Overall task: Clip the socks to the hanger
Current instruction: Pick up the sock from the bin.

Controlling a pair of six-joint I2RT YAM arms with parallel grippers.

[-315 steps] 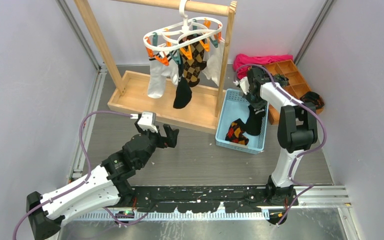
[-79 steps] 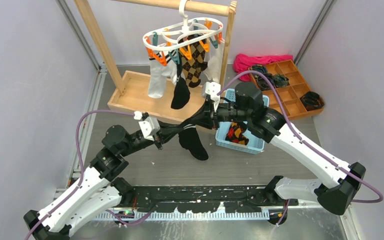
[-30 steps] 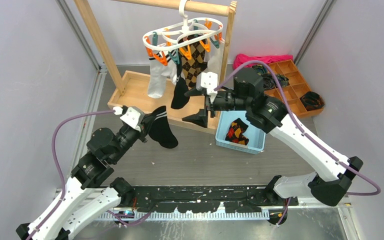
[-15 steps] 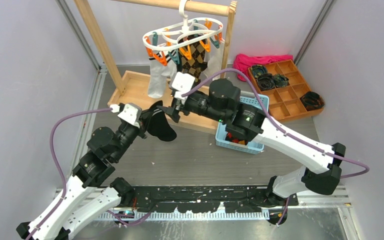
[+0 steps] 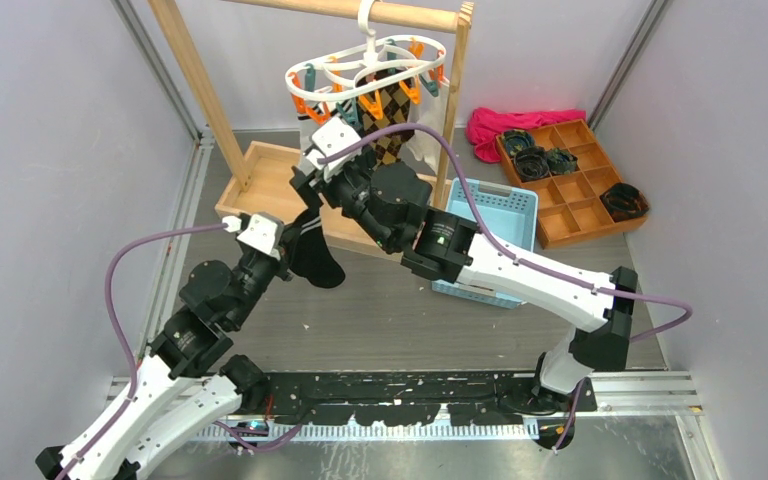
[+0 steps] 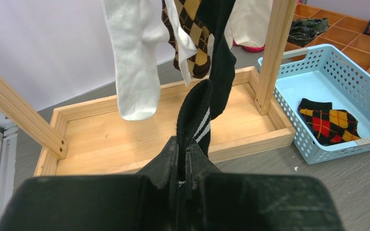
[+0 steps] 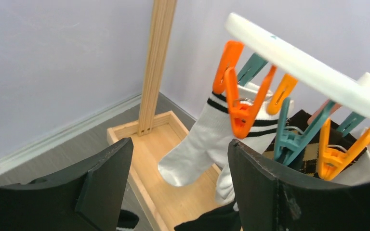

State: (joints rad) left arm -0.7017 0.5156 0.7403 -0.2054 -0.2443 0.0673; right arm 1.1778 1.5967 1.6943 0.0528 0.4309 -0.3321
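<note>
My left gripper (image 6: pixel 182 144) is shut on the cuff of a black sock (image 6: pixel 196 113) with two thin white stripes and holds it up in front of the wooden tray; the sock (image 5: pixel 313 255) dangles below the fingers. A second black sock (image 6: pixel 221 62) hangs from the hanger just behind it. The white hanger (image 5: pixel 332 62) with orange and teal clips hangs from the rack's bar. My right gripper (image 7: pixel 180 149) is open with nothing between its fingers, just under the hanger ring (image 7: pixel 298 65) and an orange clip (image 7: pixel 238 108) that pinches a white sock (image 7: pixel 197 144).
The wooden rack frame (image 5: pixel 192 75) and its tray base (image 6: pixel 101 144) stand behind the socks. A blue basket (image 6: pixel 366 82) to the right holds an argyle sock (image 6: pixel 330 125). An orange divided tray (image 5: pixel 570 180) and pink cloth (image 5: pixel 520 122) lie far right.
My right arm has swung left from beside the basket to under the hanger's left clips, its jaws much wider. The left gripper has closed on the black sock and risen.
</note>
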